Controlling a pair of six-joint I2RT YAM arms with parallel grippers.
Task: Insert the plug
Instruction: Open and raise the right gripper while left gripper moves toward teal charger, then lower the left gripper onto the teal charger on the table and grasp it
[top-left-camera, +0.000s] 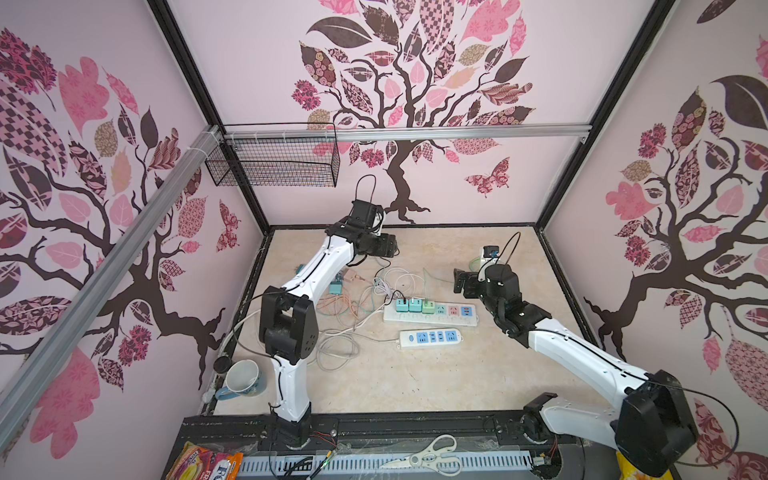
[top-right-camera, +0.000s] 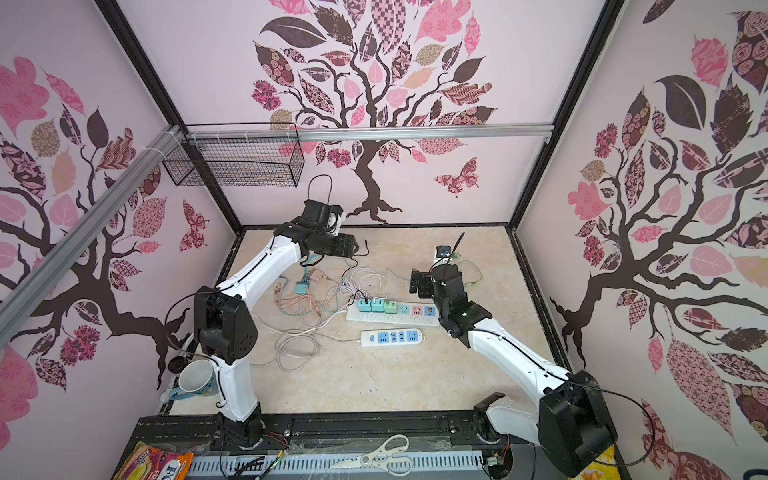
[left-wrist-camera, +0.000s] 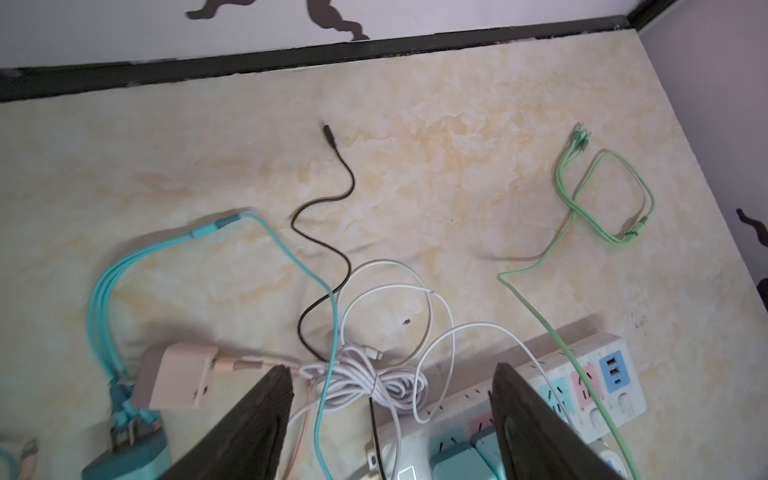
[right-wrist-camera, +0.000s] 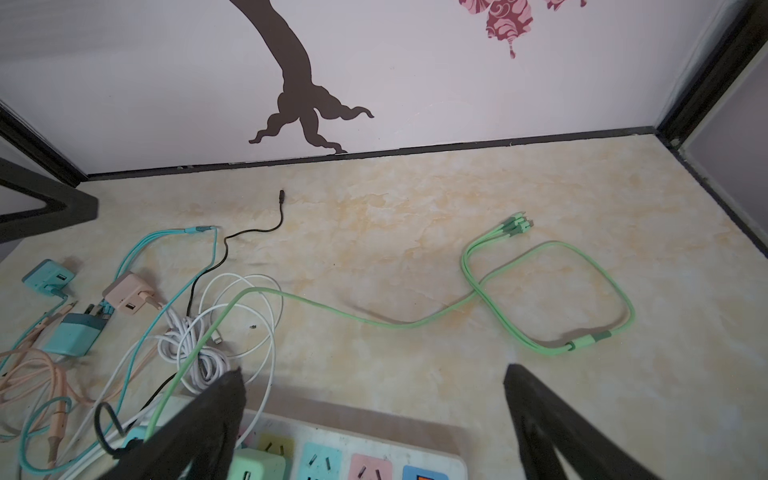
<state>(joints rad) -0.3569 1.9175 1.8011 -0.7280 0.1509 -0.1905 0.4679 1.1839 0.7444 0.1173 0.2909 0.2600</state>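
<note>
I saw L claw (left-wrist-camera: 390, 370) & R claw (right-wrist-camera: 374, 370) both spread wide. Long white plastic strip (top-left-camera: 415, 319) held 2 teal cube plugs (top-left-camera: 401, 306) + green cube plug (top-left-camera: 428, 307). Rounded ceramic mug (top-left-camera: 257, 384) sat near-left.

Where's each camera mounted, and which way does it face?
Top views: high at the front, facing down and back across the table; left arm and right arm show in both.
Left wrist: on the left arm, facing the back wall over the table; the open left end effector shows.
Right wrist: on the right arm, facing likewise; the open right end effector shows.
Shared: both wrist views hold the black cable, green cable and power strip.
</note>
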